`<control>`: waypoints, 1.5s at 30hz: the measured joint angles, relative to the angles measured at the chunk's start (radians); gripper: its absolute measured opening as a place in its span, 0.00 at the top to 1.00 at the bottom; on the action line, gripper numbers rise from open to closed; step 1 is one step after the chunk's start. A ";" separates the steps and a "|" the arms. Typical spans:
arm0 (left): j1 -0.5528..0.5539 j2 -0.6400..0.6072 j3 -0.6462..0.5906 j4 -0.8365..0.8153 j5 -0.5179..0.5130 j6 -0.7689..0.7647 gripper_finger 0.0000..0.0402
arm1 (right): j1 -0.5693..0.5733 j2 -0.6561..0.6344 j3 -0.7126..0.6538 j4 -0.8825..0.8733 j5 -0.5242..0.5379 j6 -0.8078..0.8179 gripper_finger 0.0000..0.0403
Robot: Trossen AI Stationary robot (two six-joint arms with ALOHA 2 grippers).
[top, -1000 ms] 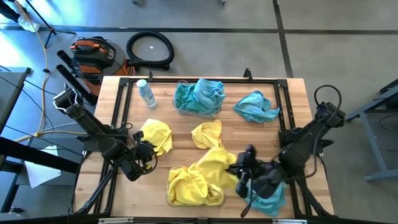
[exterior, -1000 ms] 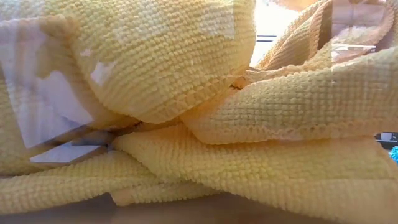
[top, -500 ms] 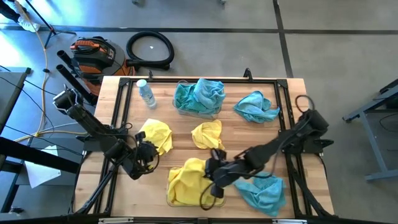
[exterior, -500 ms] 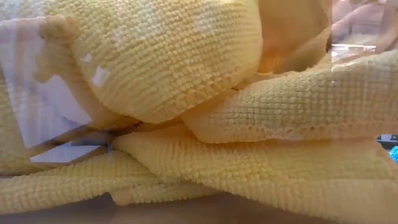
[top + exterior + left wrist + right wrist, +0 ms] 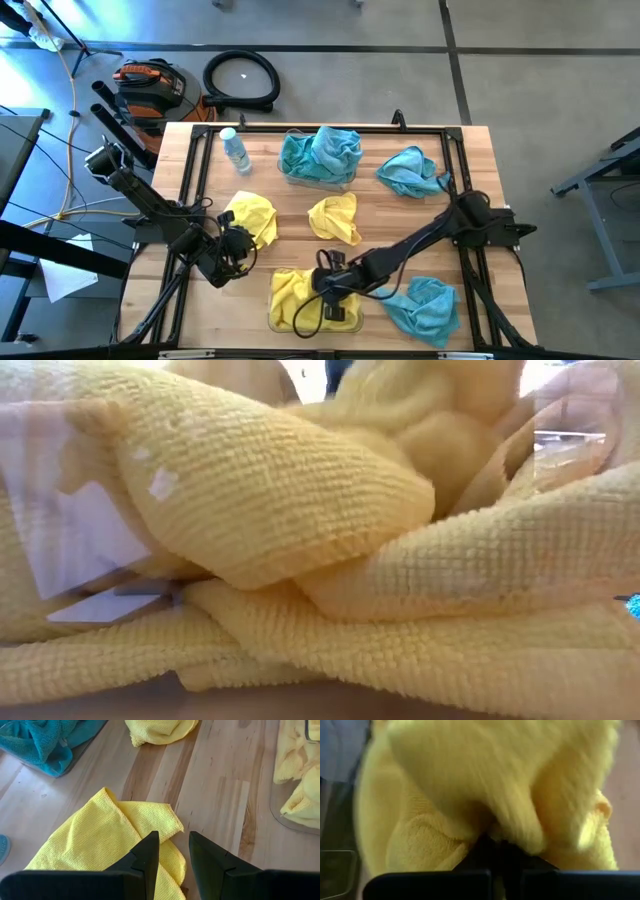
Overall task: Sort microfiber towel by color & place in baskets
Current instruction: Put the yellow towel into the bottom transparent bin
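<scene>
My right gripper (image 5: 330, 285) reaches from the table's right over the near clear basket (image 5: 354, 322) and is shut on a yellow towel (image 5: 485, 780). That towel sits on the yellow pile (image 5: 295, 298) in the basket, which fills the low view (image 5: 300, 510). My left gripper (image 5: 173, 845) is open just above the near edge of a loose yellow towel (image 5: 110, 835) lying flat on the table's left part (image 5: 250, 215). The far basket (image 5: 300, 184) holds teal towels (image 5: 322, 152). Another yellow towel (image 5: 335, 218) lies mid-table. Teal towels lie far right (image 5: 412, 170) and near right (image 5: 420, 305). My right gripper is shut on a bunched fold of the yellow towel (image 5: 512, 827); the cloth hides the fingertips, so one layer or several cannot be told. The fingers come slanting down from the table's right. The towel is slack and rests on the yellow pile in the near basket.
A small clear water bottle (image 5: 235, 150) stands at the far left. A black frame rail (image 5: 452, 150) runs round the tabletop. Bare wood shows between the two baskets and right of the mid-table yellow towel.
My right gripper has moved toward the table's left, from beside the near-right teal towel to over the near basket. The yellow towel it holds, earlier trailing out over the basket's right side, has been drawn in onto the pile. The near-right teal towel now shows uncovered.
</scene>
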 joint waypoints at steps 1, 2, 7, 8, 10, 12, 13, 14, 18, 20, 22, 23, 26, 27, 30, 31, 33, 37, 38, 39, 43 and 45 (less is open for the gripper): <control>0.000 0.000 0.000 0.001 0.000 0.000 0.76 | 0.000 0.015 0.000 0.006 -0.004 -0.001 1.00; 0.000 0.000 0.000 0.005 0.000 0.000 0.76 | 0.000 0.029 0.000 0.008 -0.004 -0.001 1.00; 0.000 0.000 0.000 0.026 -0.001 0.001 0.76 | 0.000 0.075 0.004 0.019 -0.004 0.003 0.96; 0.000 0.000 0.000 0.026 -0.001 0.001 0.76 | 0.000 0.078 0.004 0.026 -0.004 0.009 0.95; 0.000 0.000 0.000 0.026 -0.001 0.001 0.76 | 0.000 0.079 0.004 0.031 -0.005 0.020 0.91; 0.000 0.000 0.000 0.028 -0.001 0.001 0.76 | 0.000 0.078 0.003 0.044 -0.006 0.022 0.86; 0.000 0.000 0.000 0.028 -0.001 0.001 0.76 | 0.000 0.078 0.002 0.054 -0.008 0.022 0.83; 0.000 0.000 0.000 0.028 -0.001 0.001 0.76 | 0.000 0.078 0.002 0.060 -0.011 0.022 0.81; 0.000 0.000 0.000 0.030 0.001 0.001 0.76 | -0.005 0.070 0.001 0.063 -0.022 0.020 0.72; 0.000 0.000 0.000 0.030 0.002 0.001 0.76 | -0.006 0.058 -0.001 0.054 -0.034 0.023 0.70; 0.000 0.000 0.000 0.030 0.007 0.001 0.76 | -0.006 0.035 -0.003 0.034 -0.032 0.025 0.70; 0.000 -0.001 0.000 0.029 0.007 0.001 0.76 | -0.006 0.019 -0.003 0.025 -0.026 0.023 0.70; 0.000 -0.001 0.000 0.031 0.009 0.001 0.76 | -0.005 -0.036 -0.003 -0.004 0.011 0.018 0.70; 0.000 -0.001 0.000 0.032 0.009 0.000 0.76 | -0.002 -0.056 -0.003 -0.024 0.027 0.012 0.71; 0.000 -0.001 0.000 0.032 0.009 0.000 0.76 | 0.013 -0.105 -0.003 -0.077 0.083 0.000 0.71; 0.000 -0.001 0.000 0.032 0.010 0.000 0.76 | 0.022 -0.120 -0.003 -0.098 0.108 -0.001 0.71; 0.000 -0.001 0.000 0.034 0.010 0.000 0.76 | 0.043 -0.149 -0.003 -0.146 0.163 0.000 0.71; 0.000 -0.001 0.000 0.038 0.010 -0.006 0.76 | 0.095 -0.183 -0.005 -0.251 0.303 0.031 0.71; 0.000 -0.001 0.000 0.039 0.010 -0.009 0.76 | 0.107 -0.187 -0.005 -0.268 0.329 0.045 0.71; 0.000 -0.001 0.000 0.038 0.010 -0.013 0.76 | 0.119 -0.190 -0.005 -0.278 0.351 0.053 0.71; 0.000 -0.001 0.000 0.040 0.010 -0.018 0.76 | 0.163 -0.192 -0.005 -0.378 0.444 0.124 0.71; 0.000 -0.001 0.000 0.042 0.010 -0.018 0.76 | 0.183 -0.192 -0.005 -0.463 0.492 0.200 0.71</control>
